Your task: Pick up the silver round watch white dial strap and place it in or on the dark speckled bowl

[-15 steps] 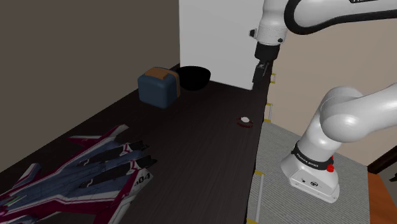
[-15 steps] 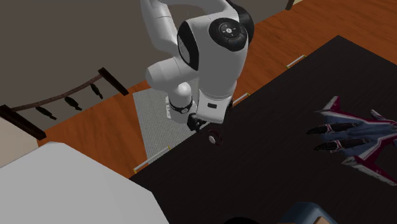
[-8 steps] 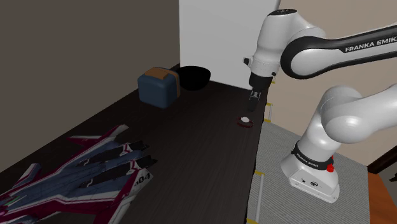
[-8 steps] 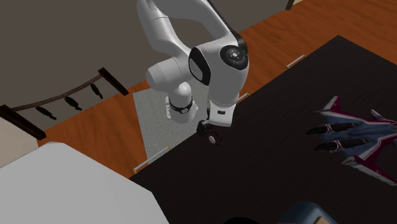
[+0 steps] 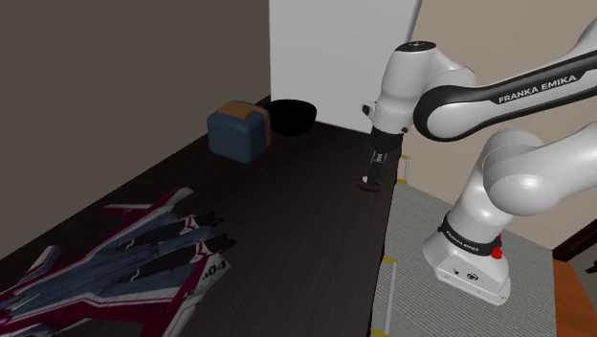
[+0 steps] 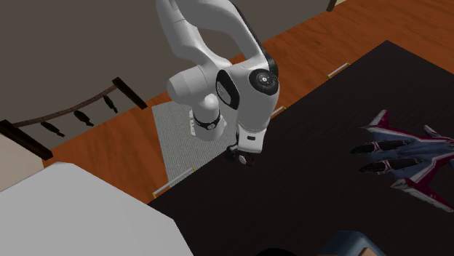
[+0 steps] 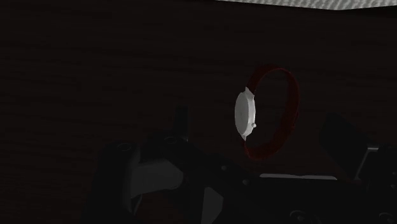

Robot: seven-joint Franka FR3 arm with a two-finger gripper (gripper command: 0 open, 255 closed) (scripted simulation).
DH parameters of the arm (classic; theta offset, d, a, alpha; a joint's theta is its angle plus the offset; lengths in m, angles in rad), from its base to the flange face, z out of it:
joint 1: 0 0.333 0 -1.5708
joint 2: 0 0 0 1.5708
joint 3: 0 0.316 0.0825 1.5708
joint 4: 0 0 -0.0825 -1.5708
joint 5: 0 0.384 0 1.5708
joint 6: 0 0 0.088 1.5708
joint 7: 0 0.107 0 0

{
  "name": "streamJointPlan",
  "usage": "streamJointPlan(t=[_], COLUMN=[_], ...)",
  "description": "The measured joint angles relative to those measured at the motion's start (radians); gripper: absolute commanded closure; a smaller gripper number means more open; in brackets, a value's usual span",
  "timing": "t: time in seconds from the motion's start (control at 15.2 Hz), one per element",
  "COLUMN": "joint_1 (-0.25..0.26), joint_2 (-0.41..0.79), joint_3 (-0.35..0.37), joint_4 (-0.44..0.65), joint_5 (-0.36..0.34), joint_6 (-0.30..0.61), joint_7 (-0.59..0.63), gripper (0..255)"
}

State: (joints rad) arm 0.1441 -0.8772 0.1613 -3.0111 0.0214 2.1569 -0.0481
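Observation:
A round silver watch [image 7: 244, 114] with a pale dial and a dark red strap [image 7: 280, 114] lies on the dark table [image 5: 287, 220], close to its edge by the stand. My gripper [image 7: 261, 130] stands open right over it. One finger [image 7: 181, 121] is on the dial side and the other finger [image 7: 343, 137] is beyond the strap; neither touches the watch. From the shoulder view the gripper [image 5: 371, 175] is down at the watch [image 5: 366, 188]. The dark bowl [image 5: 290, 115] sits at the table's far end, well beyond the gripper.
A blue box with a tan top [image 5: 239, 132] stands next to the bowl. A maroon and blue toy jet [image 5: 134, 258] lies on the near part of the table. A white wall panel [image 5: 325, 57] rises behind the bowl. The table edge [image 5: 392, 220] runs just beside the watch.
The arm has come down from well above the table edge, and the open gripper is now around the watch. The watch has not moved.

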Motion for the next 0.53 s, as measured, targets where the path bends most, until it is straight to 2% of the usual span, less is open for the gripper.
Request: streamJointPlan(t=[0.4, 0.46, 0.53], joint_1=[0.002, 0.002, 0.002], joint_2=[0.004, 0.004, 0.004], joint_3=[0.003, 0.003, 0.003], joint_4=[-0.011, -0.011, -0.011], joint_5=[0.002, 0.002, 0.002], joint_6=[0.015, 0.015, 0.016], joint_7=[0.003, 0.003, 0.003], gripper=[0, 255, 255])
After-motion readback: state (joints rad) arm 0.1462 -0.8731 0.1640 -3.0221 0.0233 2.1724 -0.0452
